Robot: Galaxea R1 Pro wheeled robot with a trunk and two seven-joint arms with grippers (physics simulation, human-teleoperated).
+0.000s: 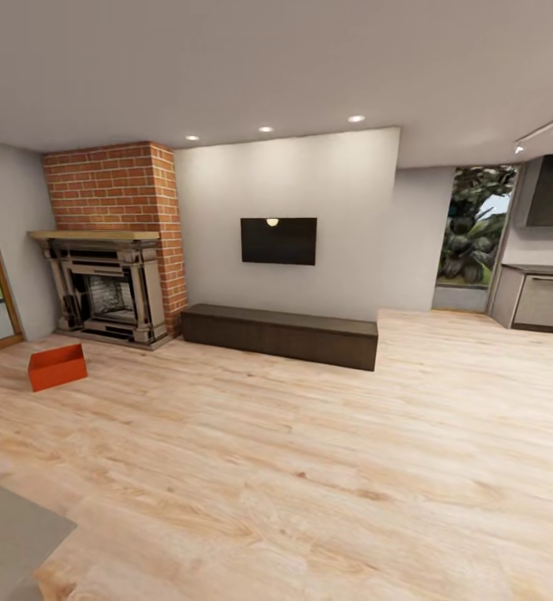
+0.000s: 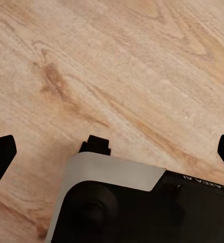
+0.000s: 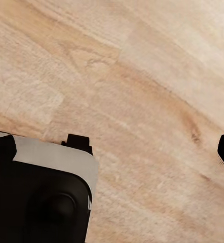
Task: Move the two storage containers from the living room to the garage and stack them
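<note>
Our left gripper [image 2: 112,152] and right gripper [image 3: 112,147] hang over light wood planks, jaws spread wide and holding nothing. At the head view's left middle, one storage container [image 1: 57,366] sits on the living room floor [image 1: 309,467], near the brick fireplace [image 1: 109,288].

Even, bright light comes from the recessed ceiling lights [image 1: 265,129] at upper centre. Shadows are faint. Renders look slightly soft, with wide-angle stretching toward the edges.
</note>
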